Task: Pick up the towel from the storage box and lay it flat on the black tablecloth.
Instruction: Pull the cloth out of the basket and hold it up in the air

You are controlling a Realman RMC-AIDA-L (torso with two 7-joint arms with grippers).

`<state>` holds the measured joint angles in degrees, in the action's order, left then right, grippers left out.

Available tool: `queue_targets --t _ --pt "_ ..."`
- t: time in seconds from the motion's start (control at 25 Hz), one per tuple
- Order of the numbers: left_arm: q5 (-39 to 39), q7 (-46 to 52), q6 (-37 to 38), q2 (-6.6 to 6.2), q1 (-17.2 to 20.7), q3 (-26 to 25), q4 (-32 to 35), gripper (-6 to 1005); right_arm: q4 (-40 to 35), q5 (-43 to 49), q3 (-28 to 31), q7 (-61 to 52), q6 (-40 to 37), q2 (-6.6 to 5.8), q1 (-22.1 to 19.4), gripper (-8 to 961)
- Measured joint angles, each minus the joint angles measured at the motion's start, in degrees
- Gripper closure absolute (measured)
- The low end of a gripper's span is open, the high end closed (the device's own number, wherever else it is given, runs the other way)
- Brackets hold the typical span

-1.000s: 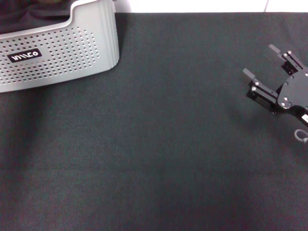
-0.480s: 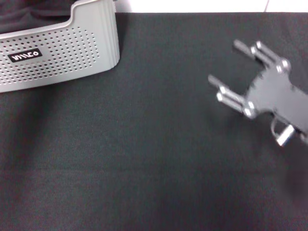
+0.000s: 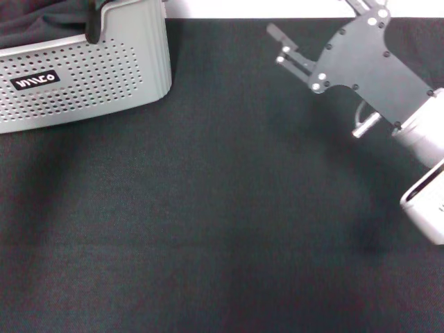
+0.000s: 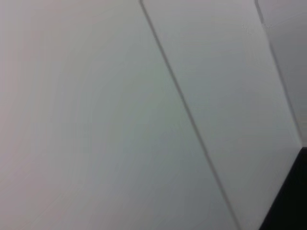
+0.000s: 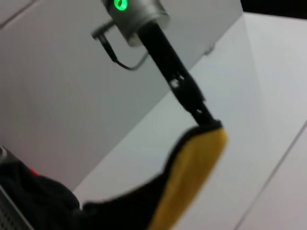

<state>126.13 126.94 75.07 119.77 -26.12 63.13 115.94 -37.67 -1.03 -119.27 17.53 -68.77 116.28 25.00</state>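
Matte black tablecloth under storage box

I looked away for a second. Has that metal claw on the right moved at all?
Yes. The right gripper has swung up and over the black tablecloth, toward the table's far edge and nearer the storage box, which has stayed put.

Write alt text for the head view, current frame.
The right gripper, fingers spread open and empty, hangs above the far right part of the black tablecloth. The grey perforated storage box sits at the far left corner, dark cloth showing inside.
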Motion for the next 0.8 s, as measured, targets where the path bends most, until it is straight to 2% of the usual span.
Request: queue_targets --t 0.2,0.44,0.56,0.64,0.68,0.8 --pt "-8.5 1.5 0.4 -0.32 -0.2 -1.3 0.0 987 -3.3 -2.1 -4.0 5.0 -0.1 0.0 -0.9 253" --pt "-23.2 3.2 4.9 -0.83 -0.2 -7.9 0.0 985 -5.3 -8.0 -11.8 13.1 -1.7 0.0 -3.8 272" --pt "-23.3 4.0 6.2 -1.03 0.8 -8.8 -0.1 984 -5.0 -10.8 -15.0 14.2 -3.9 0.0 -5.1 282" --pt "-21.4 3.7 6.2 -0.61 2.0 -8.3 -0.3 984 -4.8 -12.3 -16.8 14.3 -4.8 0.0 -5.7 288" --pt "-19.1 2.9 6.3 -0.1 3.6 -7.2 -0.7 984 -4.8 -12.3 -16.8 14.3 -4.8 0.0 -5.7 291" --pt "-16.7 1.4 5.8 0.36 6.1 -3.8 -2.3 983 -5.0 -15.7 -20.8 14.3 -5.2 0.0 -6.2 301"
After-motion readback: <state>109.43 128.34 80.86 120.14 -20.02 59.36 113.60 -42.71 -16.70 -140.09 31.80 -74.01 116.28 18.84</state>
